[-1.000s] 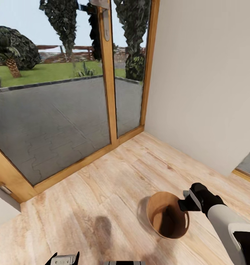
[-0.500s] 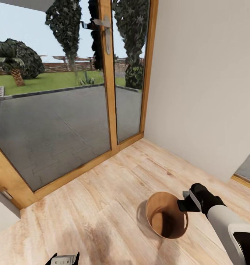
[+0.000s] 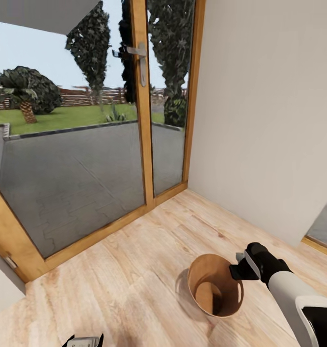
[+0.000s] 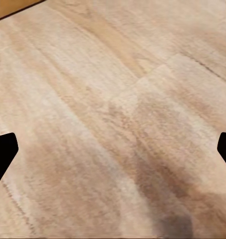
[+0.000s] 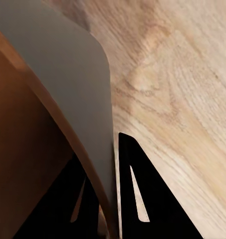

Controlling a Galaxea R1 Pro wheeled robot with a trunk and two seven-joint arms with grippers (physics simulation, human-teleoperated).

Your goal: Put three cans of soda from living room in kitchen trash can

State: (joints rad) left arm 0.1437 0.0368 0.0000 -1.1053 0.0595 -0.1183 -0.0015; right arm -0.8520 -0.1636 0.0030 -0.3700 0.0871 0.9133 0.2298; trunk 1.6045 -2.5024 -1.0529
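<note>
Bin (image 3: 215, 292) is held up off the plank floor (image 3: 134, 270) by my right gripper in front of me, near the corner where the glass doors (image 3: 86, 159) meet the white wall (image 3: 269, 115). It hangs upright and I can see down into its brown inside, which looks empty from the head view.

My right gripper (image 3: 239, 267) is at the bin's rim on the side nearest the wall. In the right wrist view the rim (image 5: 68, 119) runs between the two dark fingers (image 5: 142, 199), one inside the bin and one outside, closed narrow on the wall of the bin (image 5: 23, 149). So I read it as pinching the bin's edge.

My left gripper (image 3: 82, 341) barely shows at the bottom edge of the head view. From the left wrist view its fingertips (image 4: 3, 152) sit far apart at the two sides of the picture, spread wide over bare floor (image 4: 113, 109), holding nothing.

Through the doors I see paving, lawn and trees.
</note>
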